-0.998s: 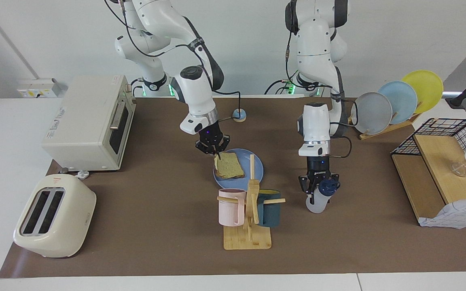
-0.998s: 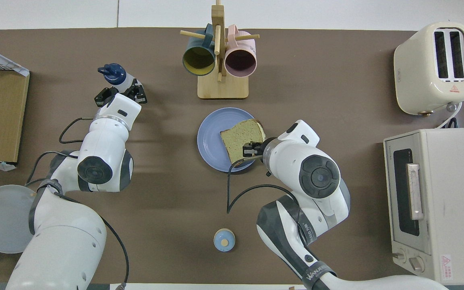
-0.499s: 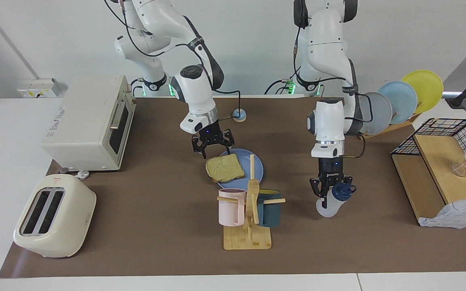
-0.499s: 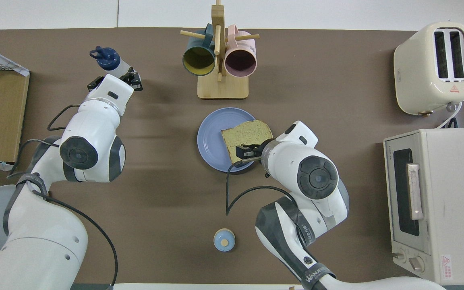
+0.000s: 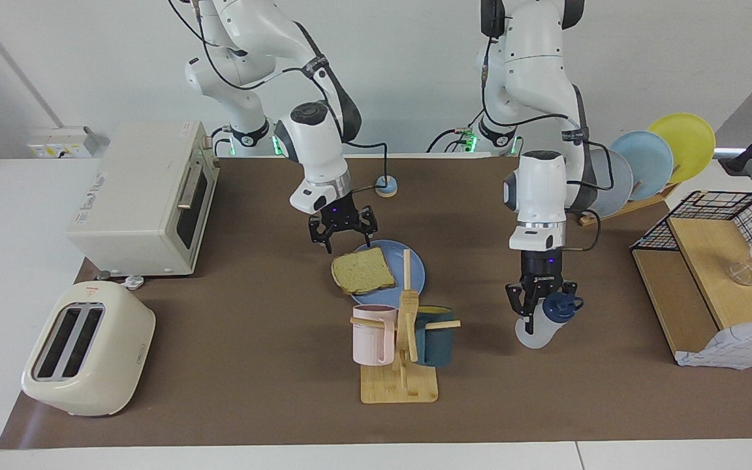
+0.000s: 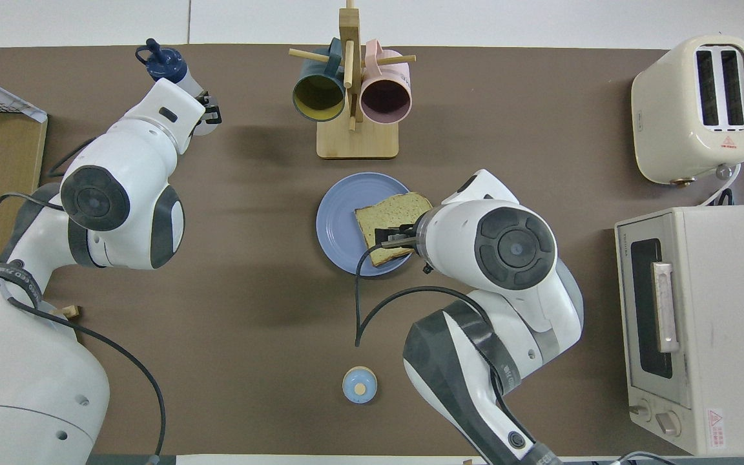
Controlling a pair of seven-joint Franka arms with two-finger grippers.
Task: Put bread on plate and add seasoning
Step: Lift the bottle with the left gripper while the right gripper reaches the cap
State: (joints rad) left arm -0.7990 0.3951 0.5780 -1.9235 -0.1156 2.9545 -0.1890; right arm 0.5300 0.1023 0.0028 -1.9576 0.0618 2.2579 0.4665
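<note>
With the bread (image 5: 363, 271) on the plate (image 5: 415, 261) below the spread right gripper (image 5: 342, 230), the left gripper (image 5: 539, 307), pinching the tilted seasoning (image 5: 541, 322), hangs toward the left arm's end of the desk (image 5: 219, 339).

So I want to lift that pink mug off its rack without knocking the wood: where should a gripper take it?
Probably by the pink mug's rim wall, coming from the right arm's end of the table. It hangs on its side from the rack's peg, its mouth open toward the robots, with the post and dark mug crowding its inner side.
</note>
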